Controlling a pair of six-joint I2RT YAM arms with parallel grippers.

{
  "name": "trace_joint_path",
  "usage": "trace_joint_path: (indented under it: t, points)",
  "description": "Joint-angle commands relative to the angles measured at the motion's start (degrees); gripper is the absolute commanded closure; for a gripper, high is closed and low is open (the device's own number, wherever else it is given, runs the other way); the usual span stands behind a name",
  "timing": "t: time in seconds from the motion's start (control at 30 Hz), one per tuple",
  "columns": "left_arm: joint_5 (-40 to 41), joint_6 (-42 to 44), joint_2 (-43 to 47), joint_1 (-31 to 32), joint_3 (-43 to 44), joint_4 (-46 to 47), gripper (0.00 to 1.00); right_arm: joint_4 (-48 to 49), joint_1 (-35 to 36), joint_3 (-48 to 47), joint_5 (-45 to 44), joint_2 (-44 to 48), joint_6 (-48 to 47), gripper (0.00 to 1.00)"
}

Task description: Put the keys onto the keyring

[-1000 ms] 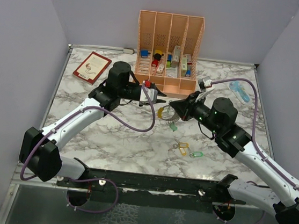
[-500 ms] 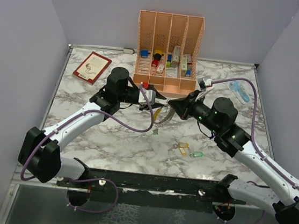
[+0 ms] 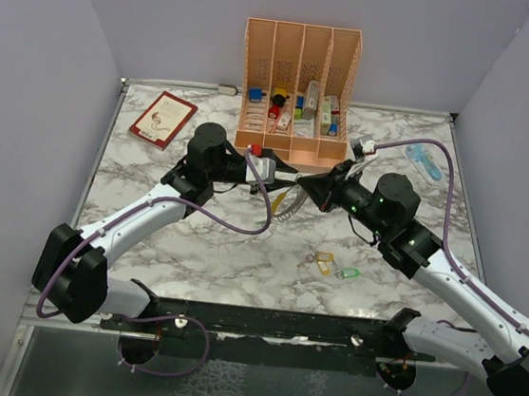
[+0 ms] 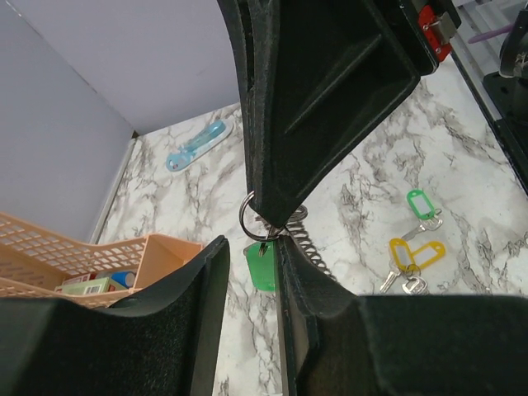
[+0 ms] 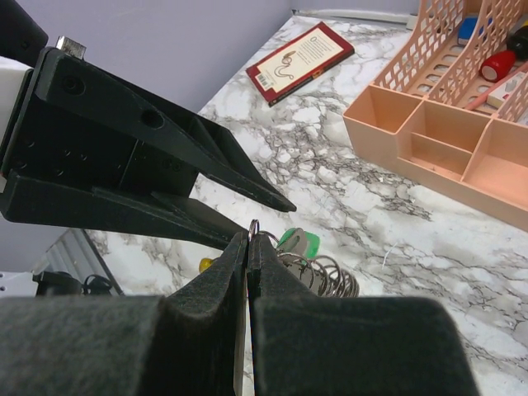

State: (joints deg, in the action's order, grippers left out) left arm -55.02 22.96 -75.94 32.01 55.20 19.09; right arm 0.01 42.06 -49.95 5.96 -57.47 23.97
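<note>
The left arm (image 3: 148, 209) rises from its base at the near left corner of the marble table (image 3: 192, 247) and slants inward toward the middle, its wrist turned so the fingers point right. The right arm (image 3: 448, 267) comes in from the near right corner with its elbow bent and its wrist pointing left. The two meet tip to tip above the table, just in front of the orange organiser (image 3: 299, 78).

The left gripper (image 3: 286, 175) has its jaws a narrow way apart. It clamps nothing that can be made out, and its tips sit right at the ring. The right gripper (image 3: 306, 186) is pressed closed, pinching the keyring (image 5: 254, 225), which stands up from between its pads, off the table.

A green key (image 4: 262, 266) hangs from the ring, with a wire coil (image 4: 312, 247) beside it. A second green key (image 4: 421, 203) and a yellow key (image 4: 415, 251) lie together on the table, well apart from the ring.
</note>
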Motion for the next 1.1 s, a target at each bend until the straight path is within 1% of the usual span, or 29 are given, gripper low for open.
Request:
trace_joint_path:
  t: [0.0, 0.07, 0.17, 0.33, 0.4, 0.43, 0.5, 0.53, 0.8, 1.07]
  points:
    - [0.4, -1.5, 1.5, 0.8, -0.7, 2.0, 0.71, 4.2, 0.3, 0.2, 0.4, 0.1, 0.9, 0.99]
    - [0.5, -1.5, 1.6, 0.8, -0.9, 1.9, 0.74, 4.3, 0.3, 0.3, 0.1, 0.4, 1.0, 0.99]
    - [0.4, -1.4, 1.8, 0.9, -1.0, 1.6, 0.83, 4.4, 0.3, 0.6, -1.0, 1.0, 1.3, 0.99]
    - [0.6, -1.2, 1.9, 0.9, -1.4, 1.2, 0.83, 4.1, 0.3, 1.0, -2.6, 1.8, 1.8, 0.99]
    - [0.8, -1.1, 2.0, 0.9, -1.5, 1.1, 0.85, 4.2, 0.3, 1.3, -3.4, 2.2, 1.9, 0.99]
    - [0.8, -1.1, 2.0, 0.9, -1.5, 1.0, 0.88, 4.3, 0.3, 1.3, -3.8, 2.3, 2.0, 0.99]
    - [0.9, -1.1, 1.9, 0.9, -1.6, 1.0, 0.97, 4.1, 0.3, 1.3, -4.6, 2.3, 2.0, 0.98]
    - [0.9, -1.2, 2.0, 0.9, -1.6, 1.0, 1.00, 4.2, 0.3, 1.3, -4.9, 2.4, 2.0, 0.99]
    - [0.9, -1.3, 1.5, 1.7, -1.5, 1.2, 1.00, 4.5, 0.3, 1.4, -7.6, 2.3, 3.0, 0.99]
    - [3.4, -1.4, 0.9, 3.2, -1.5, 0.5, 1.00, 3.8, 0.3, 0.5, -9.5, 1.8, 2.9, 0.99]
